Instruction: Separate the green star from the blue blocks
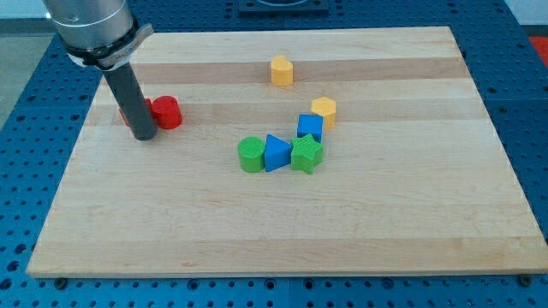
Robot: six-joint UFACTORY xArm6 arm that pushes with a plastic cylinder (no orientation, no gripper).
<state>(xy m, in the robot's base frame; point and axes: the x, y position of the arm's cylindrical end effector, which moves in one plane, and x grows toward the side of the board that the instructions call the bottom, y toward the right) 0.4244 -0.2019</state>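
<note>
Green star (306, 154), touching the blue blocks (276, 154), lies well toward the view's right of my tip (144, 135); no pincer exists to spread or press.

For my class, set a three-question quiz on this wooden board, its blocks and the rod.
1. True or false: the green star block touches the blue triangular block.
2. Which block is nearest my tip? A yellow hexagonal block B red cylinder block C green cylinder block
3. Fill in: the blue cube block lies toward the view's ___ from the star.

Key: 1 true; 2 B; 3 top.
</note>
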